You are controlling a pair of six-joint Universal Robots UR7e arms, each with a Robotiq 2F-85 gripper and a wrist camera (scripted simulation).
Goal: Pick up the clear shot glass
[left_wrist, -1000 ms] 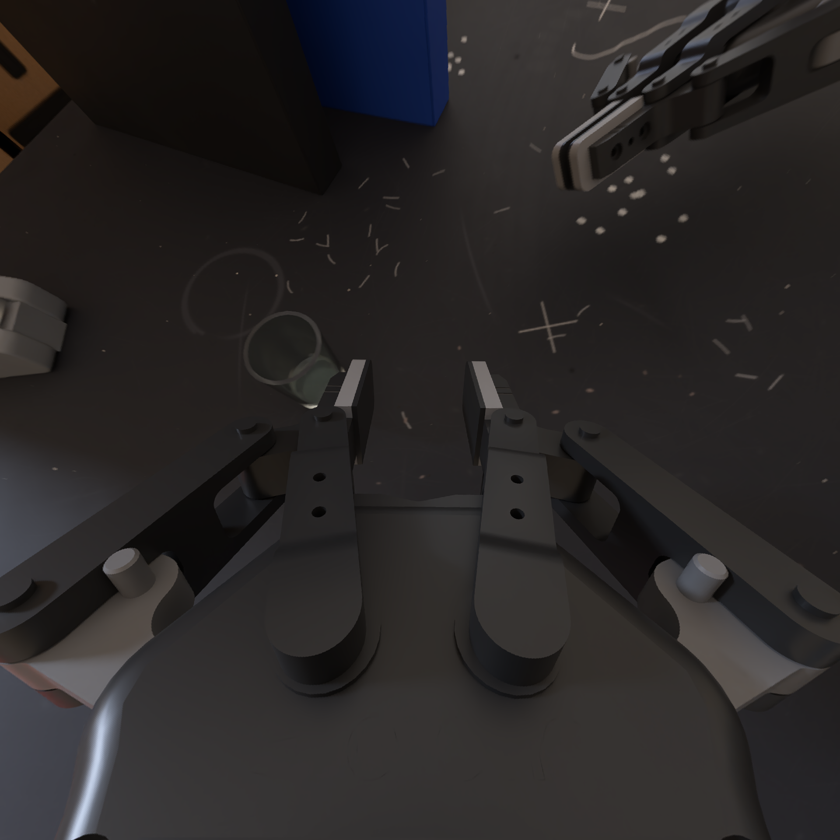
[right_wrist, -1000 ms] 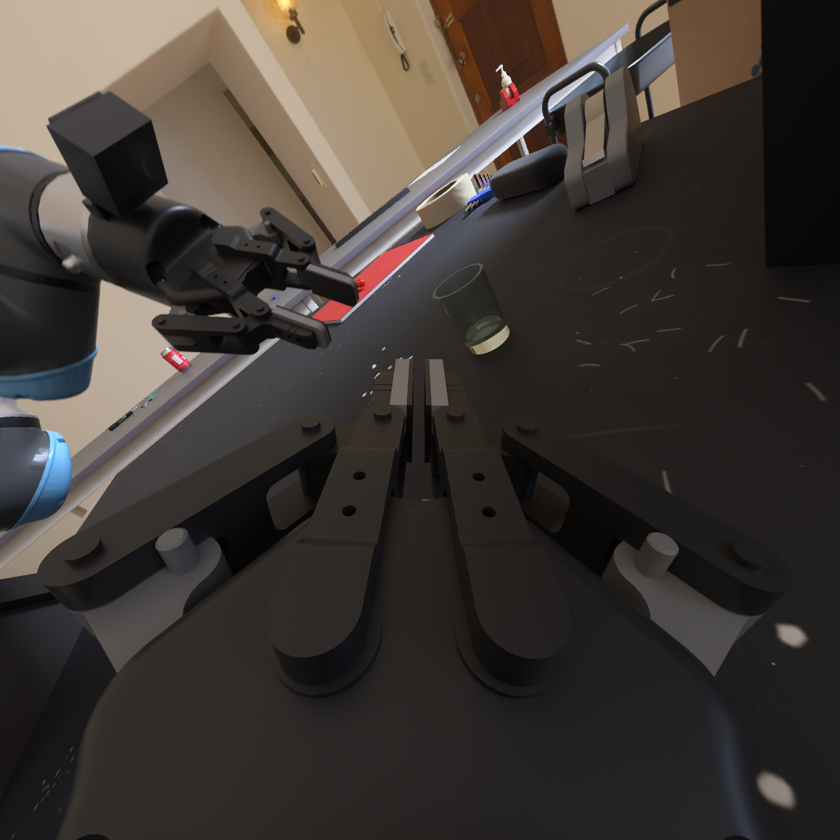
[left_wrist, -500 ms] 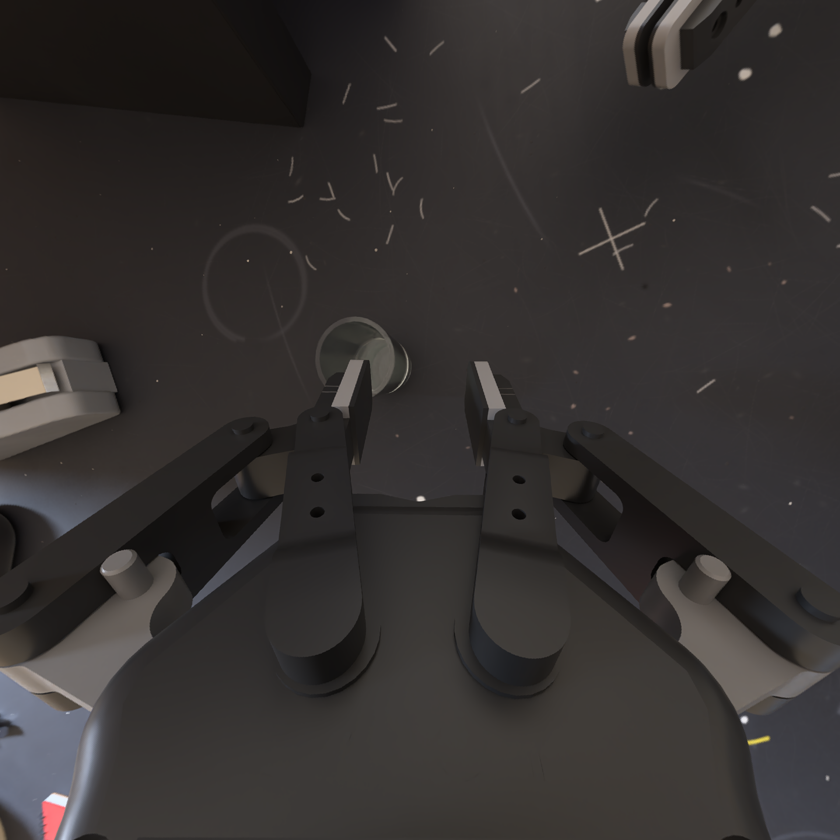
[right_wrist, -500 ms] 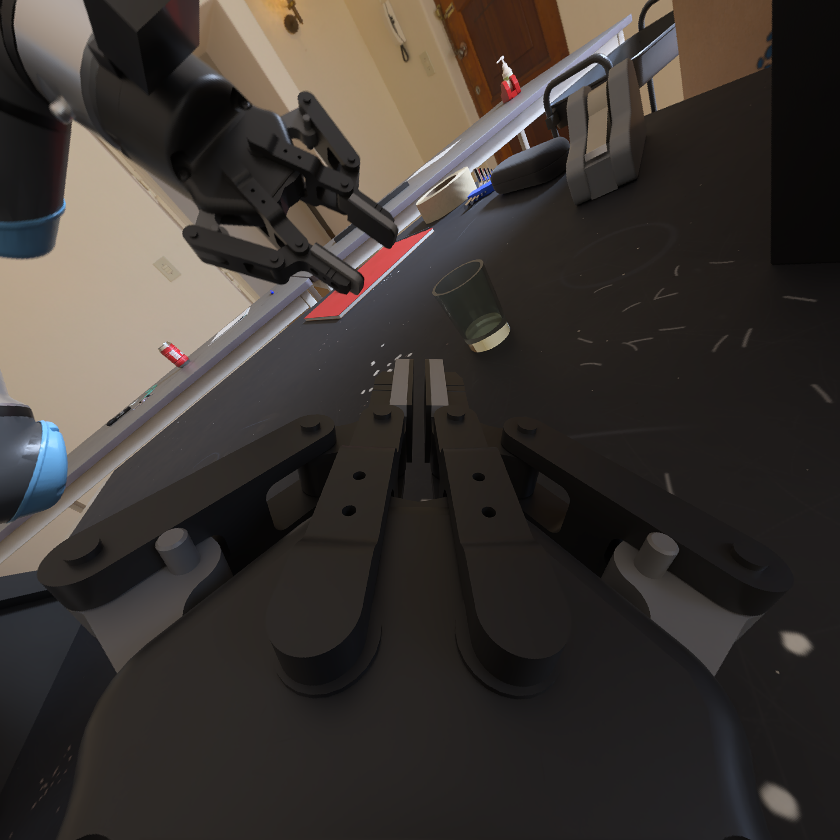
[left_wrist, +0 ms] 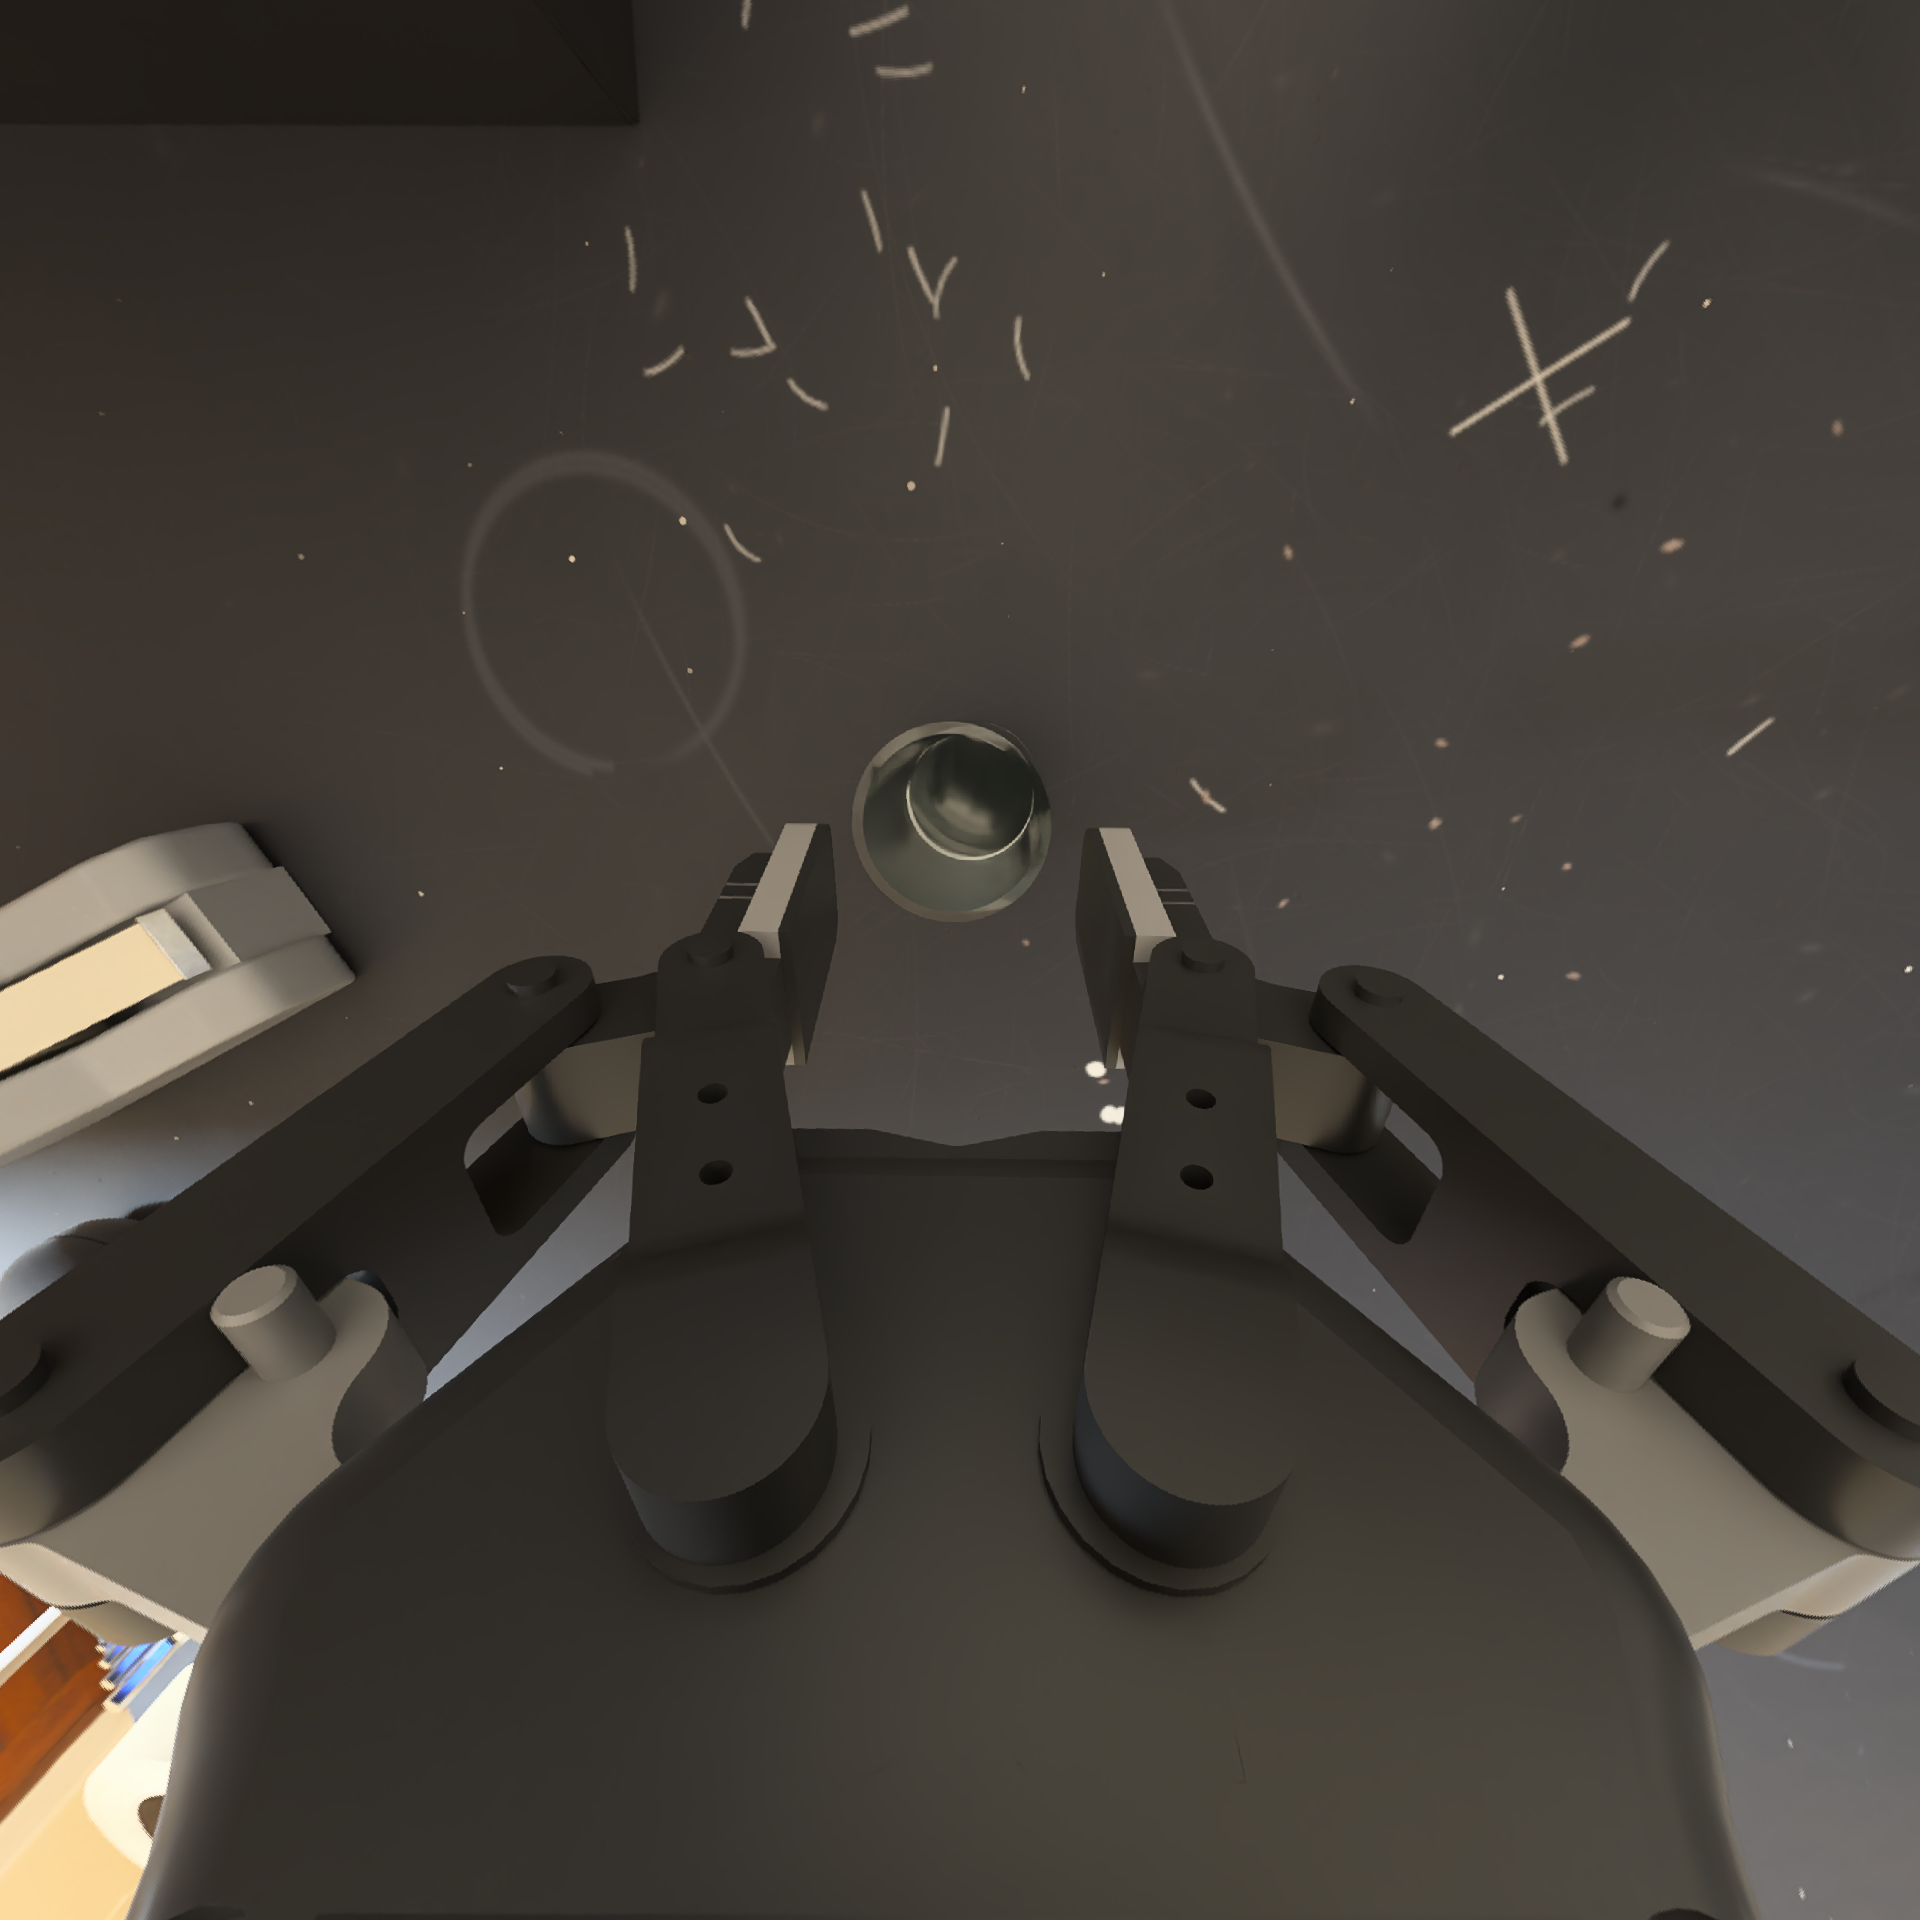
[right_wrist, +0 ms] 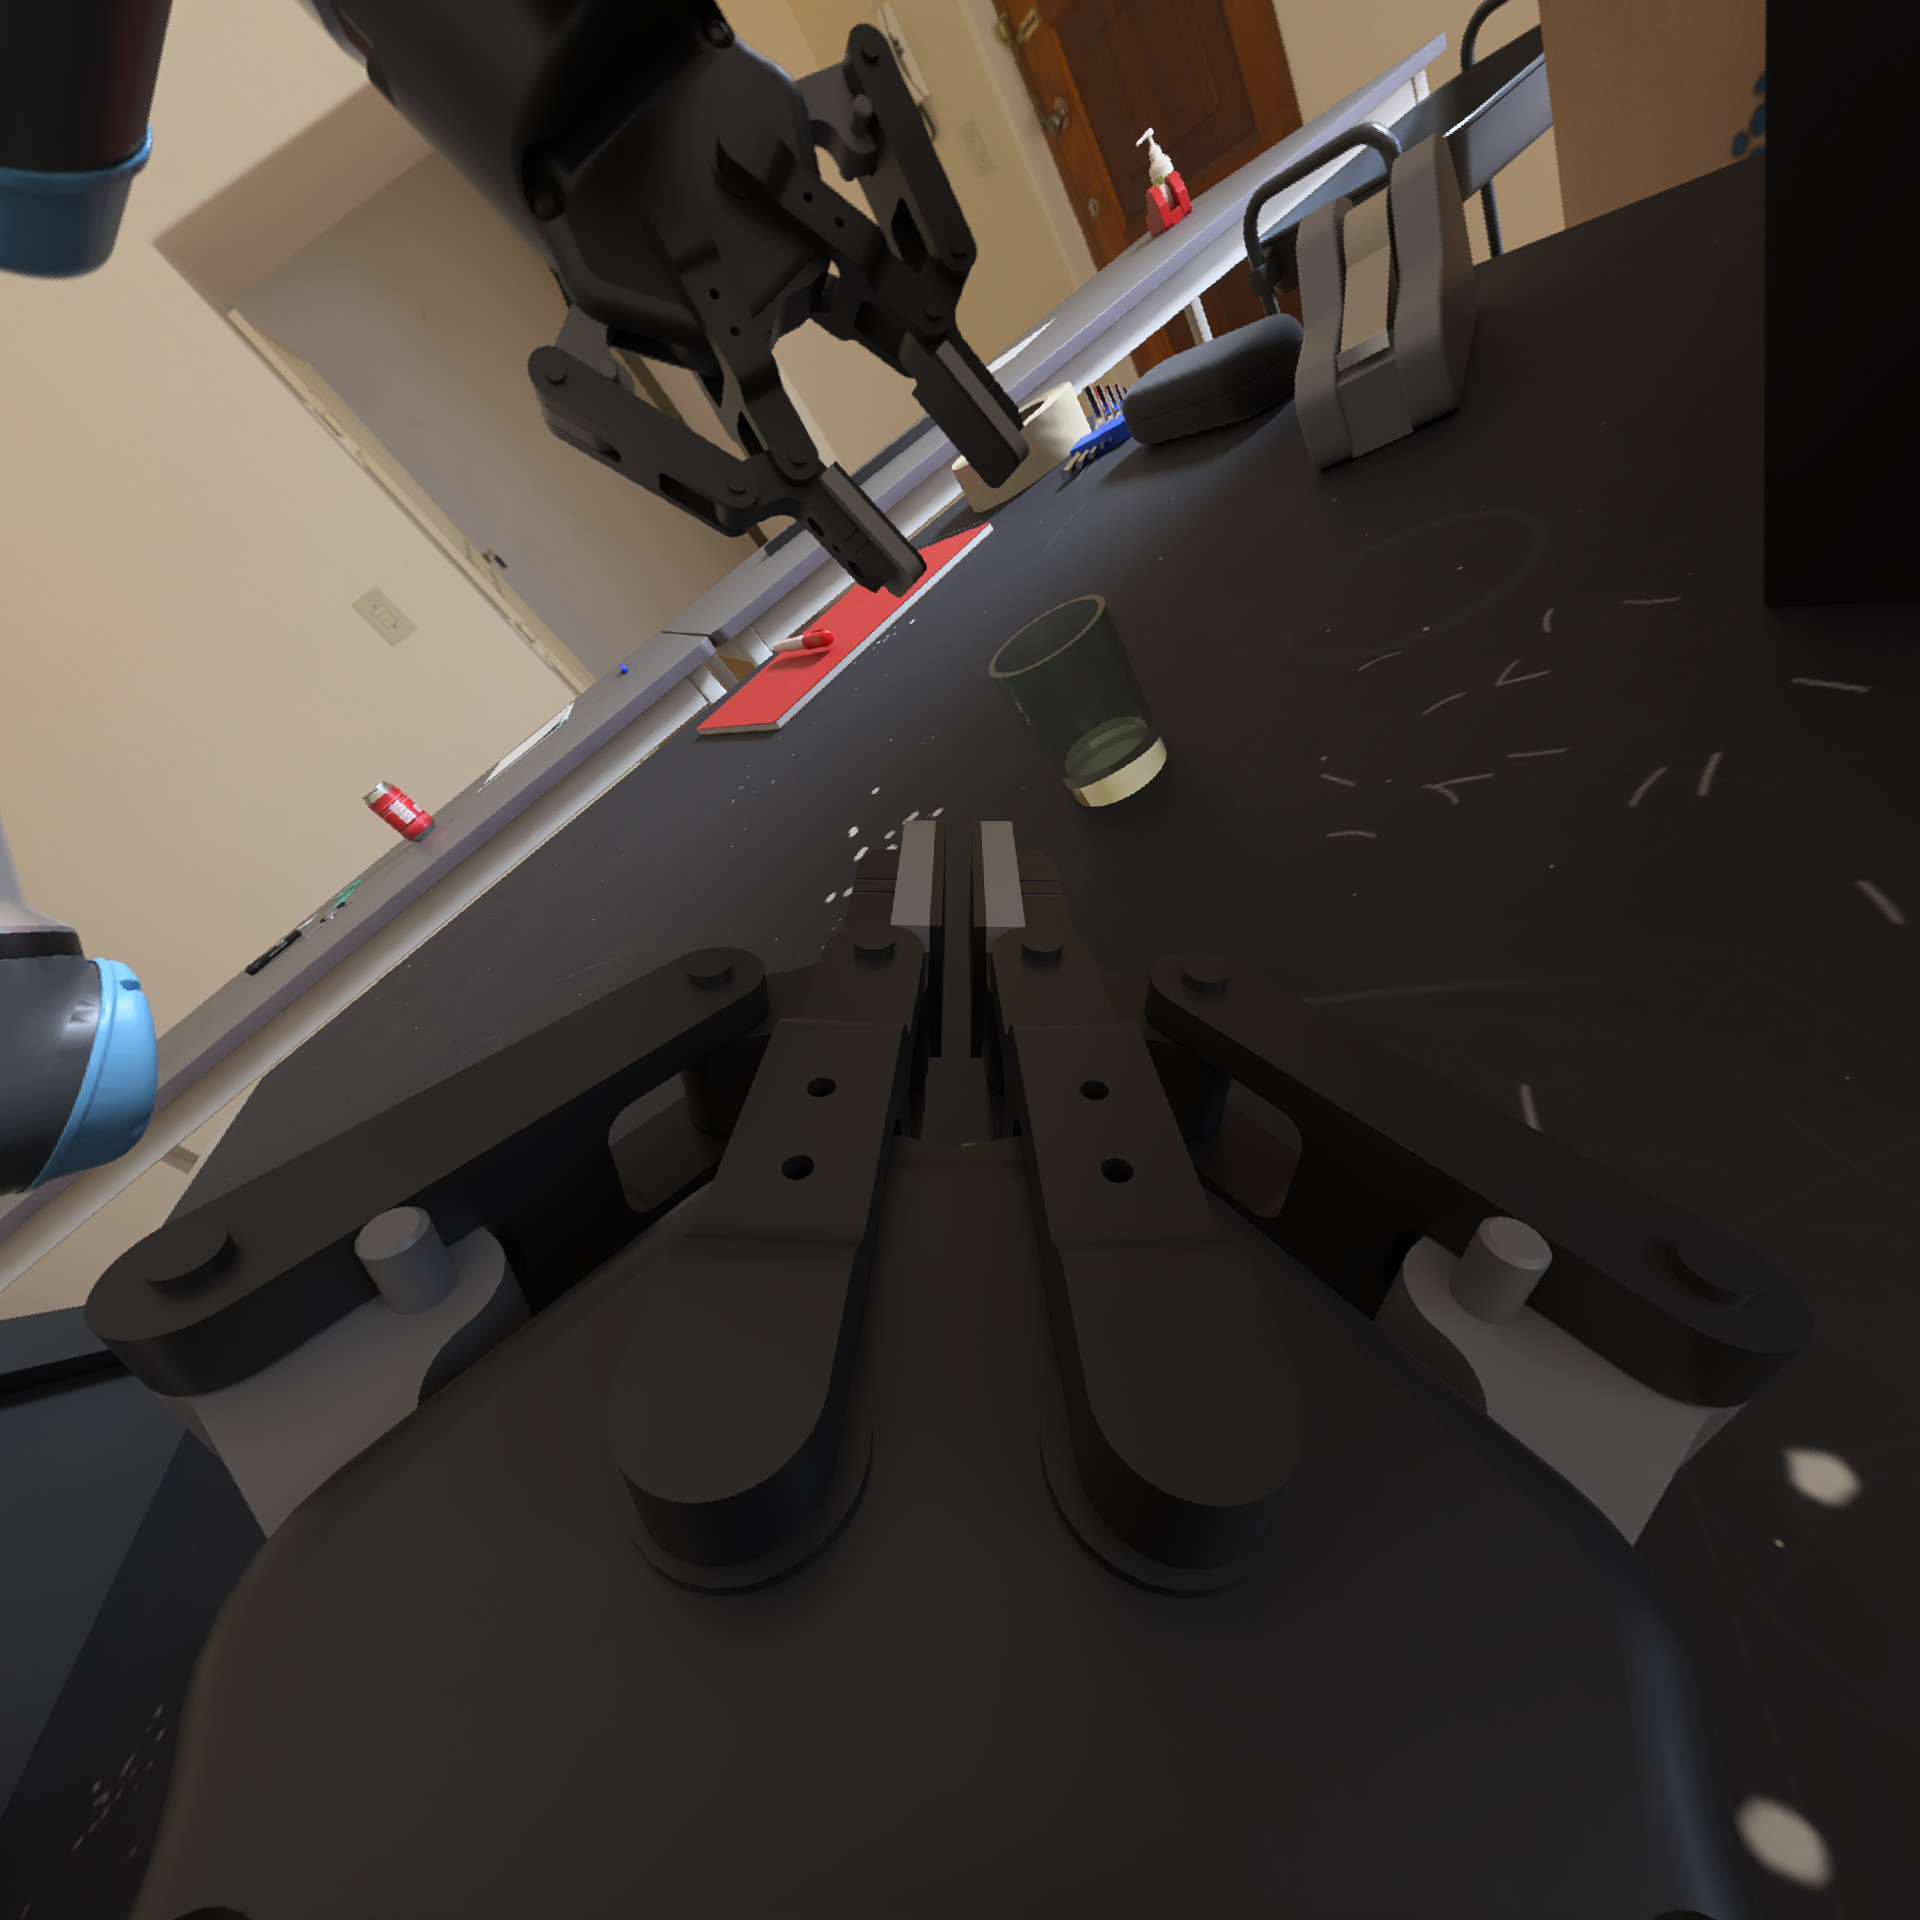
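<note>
The clear shot glass (left_wrist: 951,821) stands upright on the dark scratched table (left_wrist: 1351,644). In the left wrist view I look down into it from above. My left gripper (left_wrist: 956,894) is open and empty, above the glass, with the glass between and just past its fingertips. In the right wrist view the glass (right_wrist: 1081,696) stands a little beyond my right gripper (right_wrist: 958,868), which is shut and empty, low over the table. The left gripper (right_wrist: 935,509) shows there hanging open above and left of the glass.
A grey stand (left_wrist: 156,956) lies left of the glass; it also shows at the back in the right wrist view (right_wrist: 1382,312). A dark box (left_wrist: 312,62) stands at the far right in the right wrist view. A red book (right_wrist: 842,634), a tape roll (right_wrist: 1029,436) and a black case (right_wrist: 1210,379) lie behind.
My left gripper has moved over the glass and turned to point down at it, so the glass now sits between its fingertips. My right gripper has not moved.
</note>
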